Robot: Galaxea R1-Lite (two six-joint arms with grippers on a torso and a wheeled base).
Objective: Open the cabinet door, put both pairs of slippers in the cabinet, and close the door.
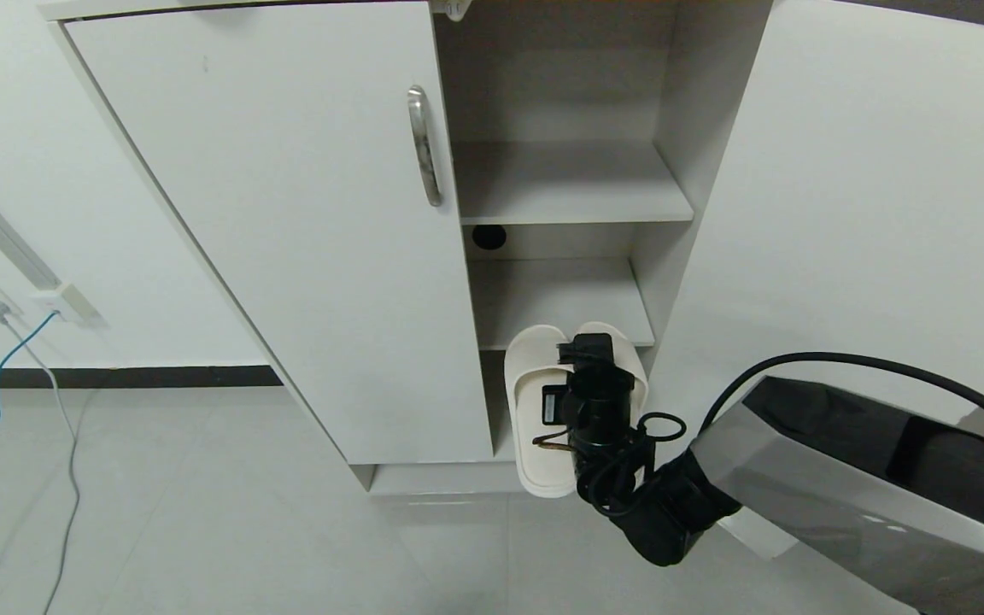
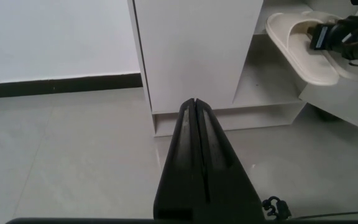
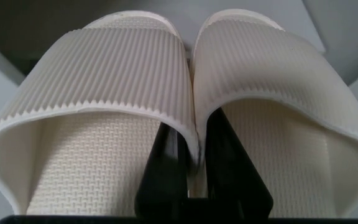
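The right end effector was clamped on the touching inner straps of the cream slipper pair — probably light, soft foam, apt to flex — held at six o'clock in the mouth of the open cabinet.

With fingers pressed together, left gripper faces cabinet where right gripper holds white slippers
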